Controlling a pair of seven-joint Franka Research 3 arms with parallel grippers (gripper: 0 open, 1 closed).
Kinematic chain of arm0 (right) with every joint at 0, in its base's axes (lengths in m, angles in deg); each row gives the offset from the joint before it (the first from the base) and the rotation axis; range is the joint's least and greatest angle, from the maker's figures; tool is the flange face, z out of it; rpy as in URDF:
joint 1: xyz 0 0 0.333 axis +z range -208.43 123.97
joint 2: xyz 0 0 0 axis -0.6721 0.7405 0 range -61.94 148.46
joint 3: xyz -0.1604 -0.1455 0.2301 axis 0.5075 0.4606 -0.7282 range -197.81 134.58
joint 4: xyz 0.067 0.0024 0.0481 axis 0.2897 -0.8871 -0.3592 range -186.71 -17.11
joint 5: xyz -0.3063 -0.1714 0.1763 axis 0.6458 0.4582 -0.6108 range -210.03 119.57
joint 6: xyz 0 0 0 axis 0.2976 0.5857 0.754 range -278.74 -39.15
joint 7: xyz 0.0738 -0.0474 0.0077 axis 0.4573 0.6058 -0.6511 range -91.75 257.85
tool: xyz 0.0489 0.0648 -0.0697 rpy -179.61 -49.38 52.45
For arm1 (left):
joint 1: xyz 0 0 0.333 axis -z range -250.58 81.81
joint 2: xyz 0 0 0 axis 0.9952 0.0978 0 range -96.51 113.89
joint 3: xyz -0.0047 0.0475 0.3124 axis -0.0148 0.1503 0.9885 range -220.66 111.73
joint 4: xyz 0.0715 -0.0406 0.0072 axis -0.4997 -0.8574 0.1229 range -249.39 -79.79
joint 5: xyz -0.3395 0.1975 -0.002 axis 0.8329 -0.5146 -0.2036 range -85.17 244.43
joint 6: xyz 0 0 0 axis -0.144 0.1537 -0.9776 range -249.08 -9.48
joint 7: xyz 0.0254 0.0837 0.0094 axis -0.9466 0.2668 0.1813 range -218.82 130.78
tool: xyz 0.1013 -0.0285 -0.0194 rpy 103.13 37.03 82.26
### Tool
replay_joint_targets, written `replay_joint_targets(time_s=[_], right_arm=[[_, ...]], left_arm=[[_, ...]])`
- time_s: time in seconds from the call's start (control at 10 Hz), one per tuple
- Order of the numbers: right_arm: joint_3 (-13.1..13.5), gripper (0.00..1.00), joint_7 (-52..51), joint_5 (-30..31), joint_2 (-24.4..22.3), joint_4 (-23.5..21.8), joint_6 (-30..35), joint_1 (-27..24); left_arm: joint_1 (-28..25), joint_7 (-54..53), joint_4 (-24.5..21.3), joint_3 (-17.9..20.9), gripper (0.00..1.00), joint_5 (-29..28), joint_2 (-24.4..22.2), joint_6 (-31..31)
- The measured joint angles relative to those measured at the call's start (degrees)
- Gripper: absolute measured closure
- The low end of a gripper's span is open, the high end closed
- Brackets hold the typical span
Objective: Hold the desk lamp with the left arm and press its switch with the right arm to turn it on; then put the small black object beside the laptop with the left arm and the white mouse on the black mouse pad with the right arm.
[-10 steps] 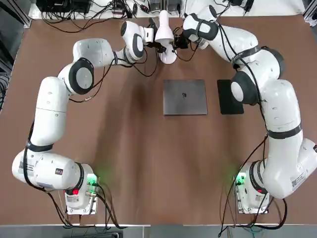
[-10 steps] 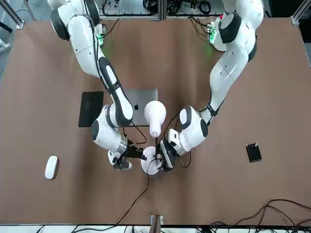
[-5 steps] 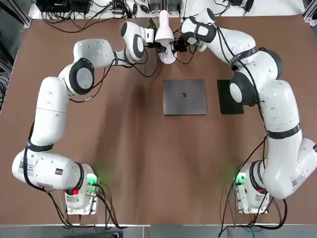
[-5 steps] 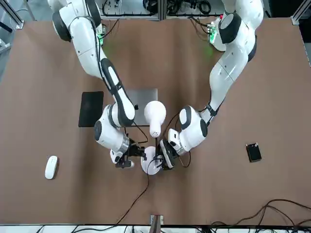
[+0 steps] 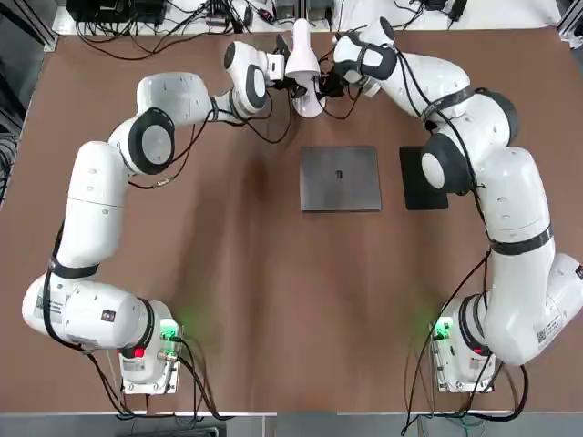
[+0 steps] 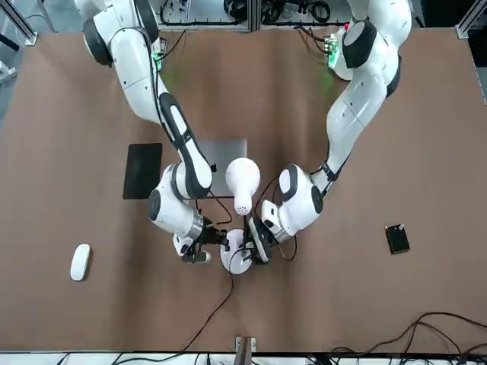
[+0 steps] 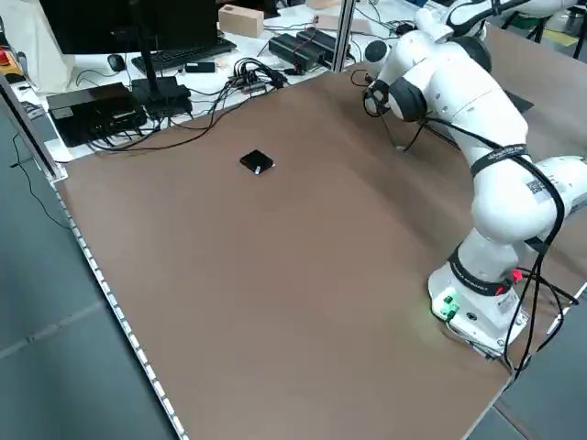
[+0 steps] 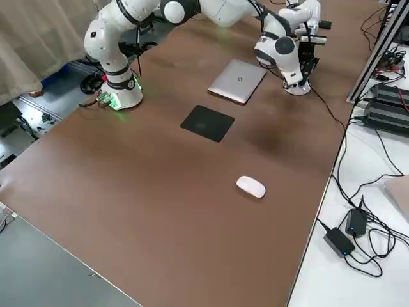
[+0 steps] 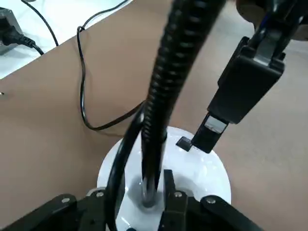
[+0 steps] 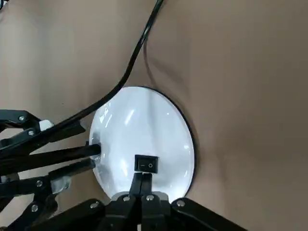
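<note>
From overhead we see the desk lamp (image 5: 303, 66) at the counter's (image 5: 228, 264) far edge, between both claws, unmoved since 1 second ago; the right arm now reaches slightly farther. In the front view, the white mouse (image 6: 80, 261) and small black object (image 6: 396, 238) lie where they were. The left claw (image 9: 156, 204) is closing around the lamp's neck. The right claw (image 10: 142, 182), fingers together, touches the switch (image 10: 146, 164).

The desk lamp (image 6: 241, 199) stands upright at the table's far edge — white disc base, black rocker switch (image 10: 146, 164) on it. The small black object (image 6: 396, 238) and white mouse (image 6: 80, 261) lie well apart; the black mouse pad (image 5: 421, 177) sits beside the closed laptop (image 5: 341, 178).
</note>
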Motion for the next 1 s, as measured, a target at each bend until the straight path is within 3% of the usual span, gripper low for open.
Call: replay_joint_targets(time_s=[0.1,0.4,1.0], right_arm=[[-0.04,0.99,0.0,0.0,0.02,0.01,-0.14,0.12],[-0.12,0.99,0.0,0.0,0.04,0.06,-0.48,0.35],[-0.23,0.99,0.0,0.0,0.1,0.82,-0.54,0.49]], left_arm=[[-0.01,0.0,-0.01,-0.01,0.72,0.0,0.1,-0.25],[0.04,-0.29,-0.03,-0.07,0.85,0.0,0.12,-0.57],[0.05,-0.47,-0.02,-0.06,0.84,0.0,0.17,-0.75]])
